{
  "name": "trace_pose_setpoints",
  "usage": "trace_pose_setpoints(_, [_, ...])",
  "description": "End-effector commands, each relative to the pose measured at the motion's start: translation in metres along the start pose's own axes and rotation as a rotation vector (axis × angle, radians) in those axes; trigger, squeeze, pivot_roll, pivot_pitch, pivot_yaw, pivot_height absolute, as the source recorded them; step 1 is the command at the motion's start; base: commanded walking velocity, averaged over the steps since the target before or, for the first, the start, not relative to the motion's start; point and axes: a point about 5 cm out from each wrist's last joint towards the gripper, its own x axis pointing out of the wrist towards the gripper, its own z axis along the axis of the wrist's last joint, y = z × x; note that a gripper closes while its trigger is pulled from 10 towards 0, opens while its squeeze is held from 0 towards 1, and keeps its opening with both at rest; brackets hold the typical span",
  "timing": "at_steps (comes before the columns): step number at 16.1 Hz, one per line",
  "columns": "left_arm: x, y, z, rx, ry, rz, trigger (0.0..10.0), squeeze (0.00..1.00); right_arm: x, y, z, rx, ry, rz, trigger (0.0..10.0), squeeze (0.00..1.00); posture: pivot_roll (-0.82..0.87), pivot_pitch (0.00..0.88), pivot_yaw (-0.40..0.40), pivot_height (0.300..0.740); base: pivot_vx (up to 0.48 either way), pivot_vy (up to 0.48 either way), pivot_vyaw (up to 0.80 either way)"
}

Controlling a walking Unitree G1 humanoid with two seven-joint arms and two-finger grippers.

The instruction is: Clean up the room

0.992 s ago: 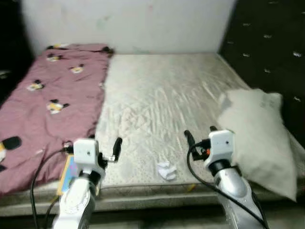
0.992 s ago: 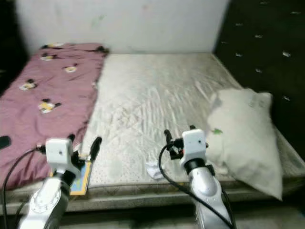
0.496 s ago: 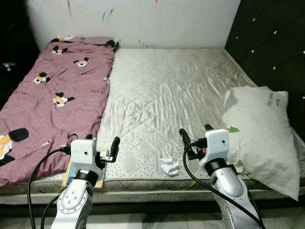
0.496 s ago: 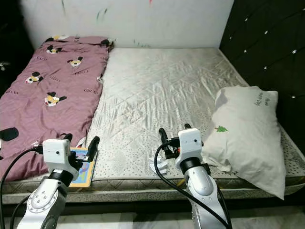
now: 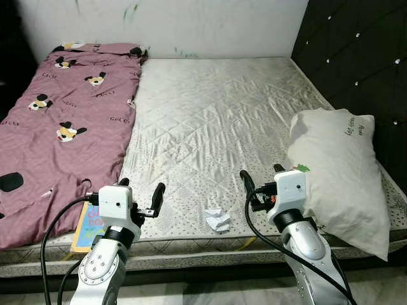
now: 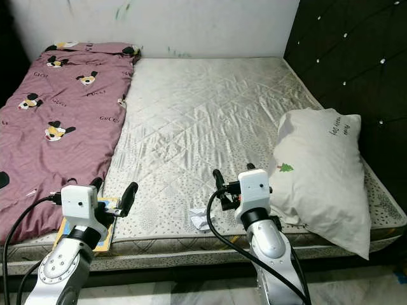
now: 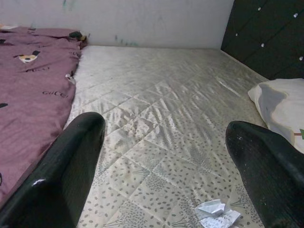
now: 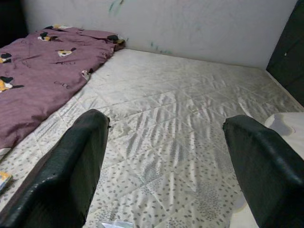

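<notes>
The view settles and sharpens at the bed (image 5: pixel 210 114); both the left gripper (image 5: pixel 141 198) and right gripper (image 5: pixel 261 184) hover with fingers apart, crumpled paper (image 5: pixel 218 219) untouched

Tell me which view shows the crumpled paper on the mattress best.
The left eye view: the crumpled paper lies whole and unblocked near the mattress front edge. The right eye view hides part behind a cable, the left wrist view crops it low, and the right wrist view catches a sliver.
</notes>
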Motion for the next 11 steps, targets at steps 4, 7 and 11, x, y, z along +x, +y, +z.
trace_pose_setpoints(4, [-0.0017, 0.0015, 0.0019, 0.0, -0.005, 0.003, 10.0, 0.0, 0.0012, 0.0031, 0.0011, -0.035, -0.017, 0.023, 10.0, 0.0, 0.01, 0.038, -0.031, 0.74, 0.0, 0.0, 0.0])
trace_pose_setpoints(7, [-0.0017, 0.0014, 0.0019, 0.0, -0.004, -0.002, 10.0, 0.0, 0.0005, 0.0038, 0.0005, -0.036, -0.016, 0.023, 10.0, 0.0, 0.01, 0.039, -0.028, 0.74, 0.0, 0.0, 0.79])
trace_pose_setpoints(11, [-0.0014, 0.0005, 0.0037, -0.003, -0.016, -0.013, 10.0, 0.0, 0.001, 0.0026, -0.0006, -0.03, -0.01, 0.012, 10.0, 0.0, 0.0, 0.042, -0.027, 0.74, 0.253, 0.0, 0.17])
